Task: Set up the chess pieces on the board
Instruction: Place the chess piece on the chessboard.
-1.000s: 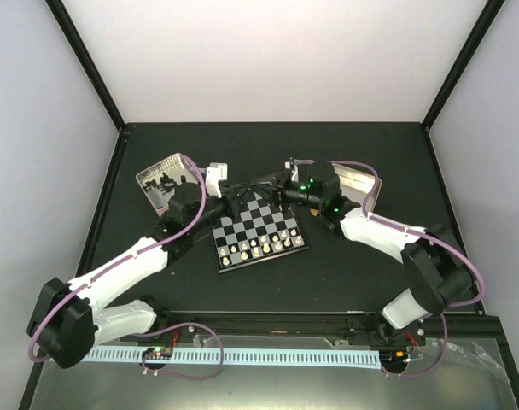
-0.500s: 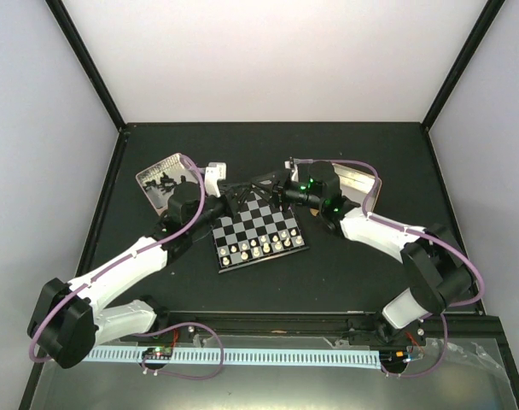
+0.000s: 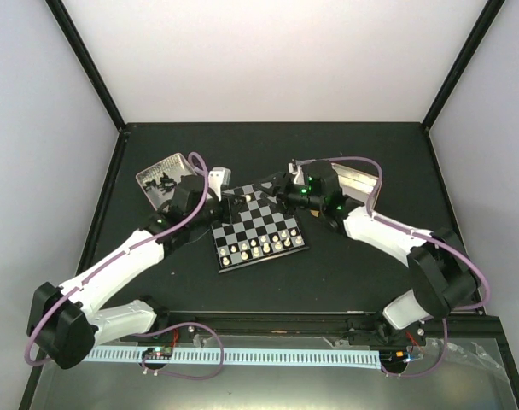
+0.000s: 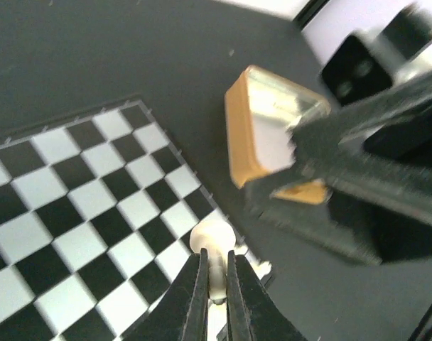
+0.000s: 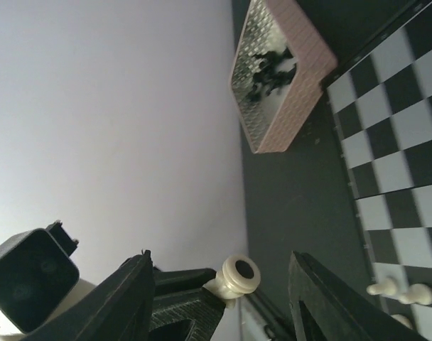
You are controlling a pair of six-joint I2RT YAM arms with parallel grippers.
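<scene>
Cream pieces [image 3: 261,245] stand lined along the near side of the board [image 3: 242,224], which lies flat on the dark worktop [image 3: 353,265] between the two arms. Two more of them show small at the board's edge in the right wrist view.

Over the board's far edge the two grippers face each other, tip to tip. The left gripper [image 4: 214,261] is pressed tight on a cream piece [image 4: 212,241], pinching it by its narrow head end, with the wide round foot sticking out past the fingertips. The piece's foot does not touch the board. The right gripper [image 5: 219,264] is spread wide, with one finger on each side of that same piece and neither touching it.

Past the board's far left corner sits a pinkish tray [image 5: 295,106], with a loose heap of black pieces [image 5: 269,71] inside it. Past the far right corner lies a tan box [image 4: 239,135], its shiny inside facing up and the right arm partly covering it in the top view.
</scene>
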